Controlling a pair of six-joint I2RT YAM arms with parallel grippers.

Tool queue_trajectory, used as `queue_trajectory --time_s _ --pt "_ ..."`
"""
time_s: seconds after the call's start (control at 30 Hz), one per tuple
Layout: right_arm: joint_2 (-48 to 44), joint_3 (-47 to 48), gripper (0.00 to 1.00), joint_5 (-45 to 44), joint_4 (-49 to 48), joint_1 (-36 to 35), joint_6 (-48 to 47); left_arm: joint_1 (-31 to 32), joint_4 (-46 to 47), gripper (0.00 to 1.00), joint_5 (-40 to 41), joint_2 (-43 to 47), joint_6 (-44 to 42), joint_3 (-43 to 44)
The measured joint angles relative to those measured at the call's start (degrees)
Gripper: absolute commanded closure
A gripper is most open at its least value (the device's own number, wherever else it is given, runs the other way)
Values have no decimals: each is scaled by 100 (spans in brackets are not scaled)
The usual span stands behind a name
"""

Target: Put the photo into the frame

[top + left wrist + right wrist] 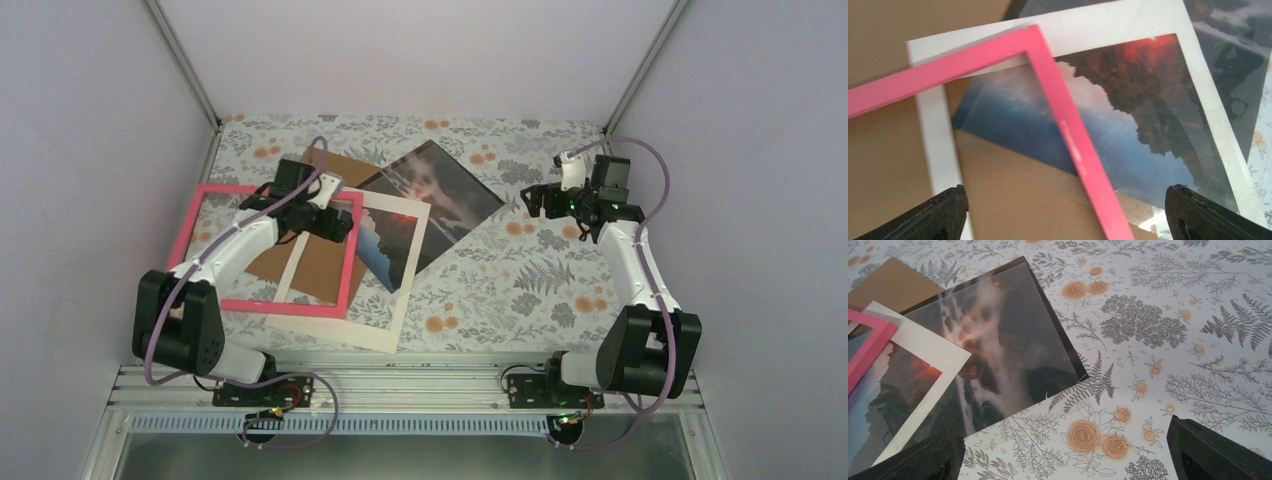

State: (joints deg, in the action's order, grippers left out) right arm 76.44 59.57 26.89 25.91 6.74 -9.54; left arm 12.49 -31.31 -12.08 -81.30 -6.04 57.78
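Observation:
The photo (pixel 450 195) is a dark sunset print lying flat and tilted at mid table. Its left part is under the white mat, where it shows through the window (pixel 1128 100). Its glossy right part shows in the right wrist view (pixel 1018 340). The pink frame (pixel 285 306) lies flat at the left, over the brown board and the mat's left part; its top right corner (pixel 1058 110) shows close up. My left gripper (pixel 338 224) hovers open over that corner (pixel 1068 220), holding nothing. My right gripper (pixel 530 200) is open and empty, just right of the photo's right corner (pixel 1063 455).
The white mat (pixel 340 325) with a window lies under the frame's right bar and overlaps the photo. The brown board (pixel 320 265) lies under both. The flowered tablecloth (pixel 560 270) covers the table, with grey walls on three sides and a metal rail at the near edge.

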Motion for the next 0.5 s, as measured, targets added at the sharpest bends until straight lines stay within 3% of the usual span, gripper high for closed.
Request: queue_trajectory --time_s 0.37,0.5 --pt "-42 -133 0 -245 -142 -4 85 1071 463 10 531 -1154 498 2" --pt "-42 -133 0 -321 -175 -4 83 1189 601 18 780 -1558 658 2"
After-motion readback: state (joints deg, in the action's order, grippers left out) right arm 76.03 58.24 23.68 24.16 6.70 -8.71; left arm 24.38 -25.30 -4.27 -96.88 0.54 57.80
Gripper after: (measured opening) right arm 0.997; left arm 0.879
